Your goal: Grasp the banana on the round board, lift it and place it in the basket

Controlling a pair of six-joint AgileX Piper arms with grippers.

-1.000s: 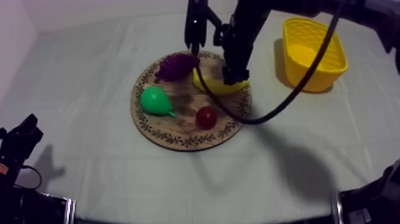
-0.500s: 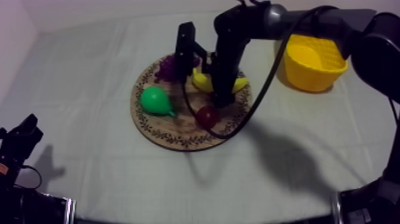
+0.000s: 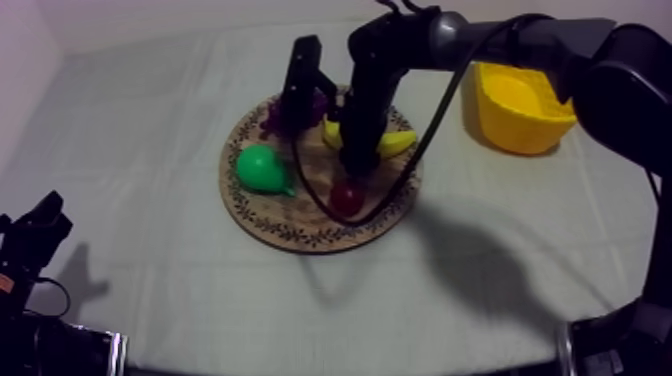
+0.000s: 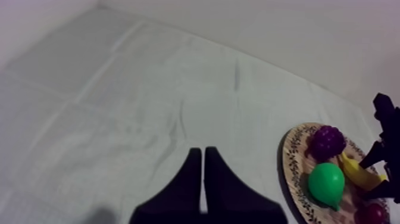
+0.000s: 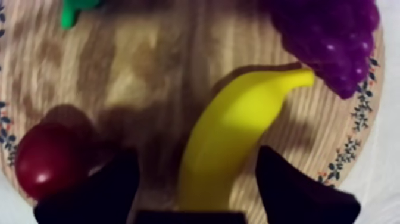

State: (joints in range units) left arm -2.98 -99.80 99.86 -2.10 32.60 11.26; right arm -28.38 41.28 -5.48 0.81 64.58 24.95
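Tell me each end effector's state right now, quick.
Left end effector: shut, holding nothing.
Right end effector: open, straddling the banana on the wooden board.

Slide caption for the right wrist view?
Open right gripper straddles the banana on the board, between grapes and small red fruit.

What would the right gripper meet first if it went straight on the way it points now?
Probably the banana, lying between the right gripper's open jaws on the wooden board, though depth is unclear.
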